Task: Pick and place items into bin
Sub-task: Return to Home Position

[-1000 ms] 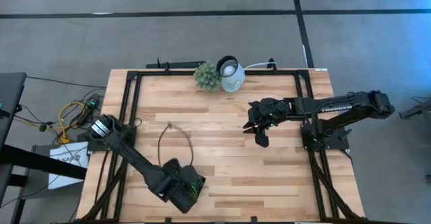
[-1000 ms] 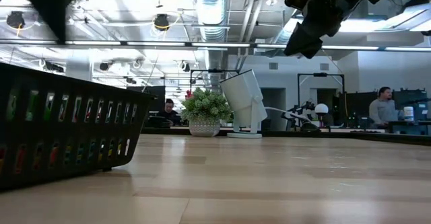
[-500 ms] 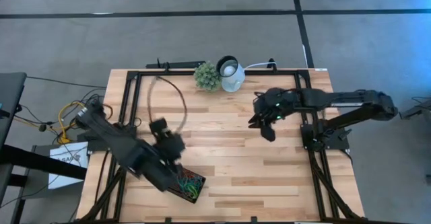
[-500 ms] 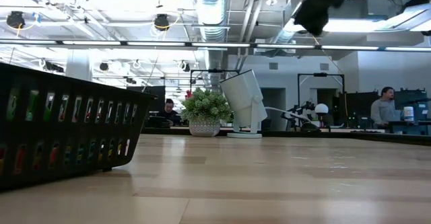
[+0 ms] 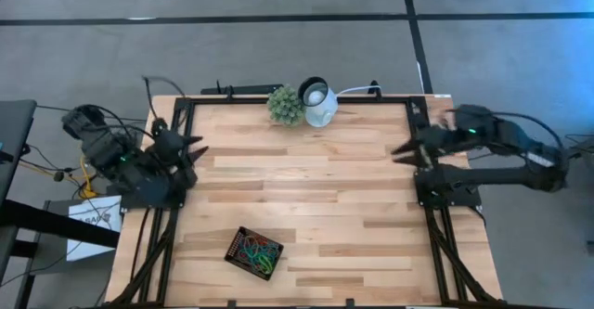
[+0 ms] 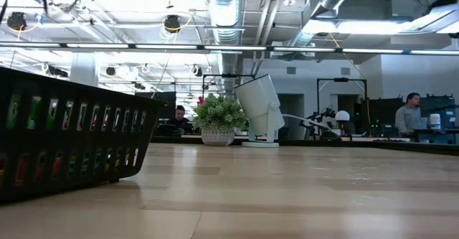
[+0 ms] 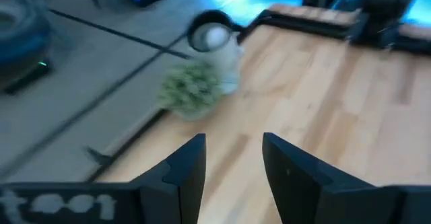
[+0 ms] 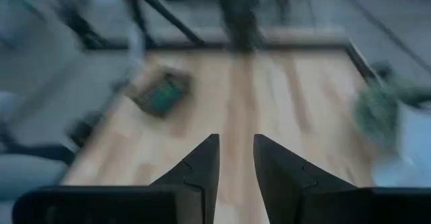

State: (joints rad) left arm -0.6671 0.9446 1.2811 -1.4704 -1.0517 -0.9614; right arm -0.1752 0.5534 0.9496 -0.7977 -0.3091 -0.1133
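**A:** Where is the bin?

**B:** The bin (image 5: 235,249) lies on the desk (image 5: 316,207), low and left of centre in the high view, set at a slant to the desk's edges; in the low view its slotted black wall fills the left side of the frame.

**A:** And the rubber bands?

**B:** The rubber bands (image 5: 259,250) lie in a tangle inside the bin; red, green and yellow loops show against the black; through the slots in the low view only bits of colour can be made out.

**A:** What of the pincers?

**B:** Both are well apart from the bin; the left pincer (image 5: 192,149) hangs over the desk's left edge, at the middle left of the high view; its own camera shows the two fingers (image 7: 188,167) apart with bare wood in the gap, holding nothing. The right pincer (image 5: 401,151) is at the desk's right edge, middle right of the frame; its fingers (image 8: 202,163) stand a little apart, a narrow slit between them, nothing gripped.

**A:** Anything else on the desk?

**B:** A green plant ball (image 5: 286,105) and a white lamp (image 5: 318,101) stand touching at the desk's far edge, top centre of the high view; beyond the desk, in the low view, one person (image 6: 179,117) sits left of the plant and another person (image 6: 410,113) is at the far right.
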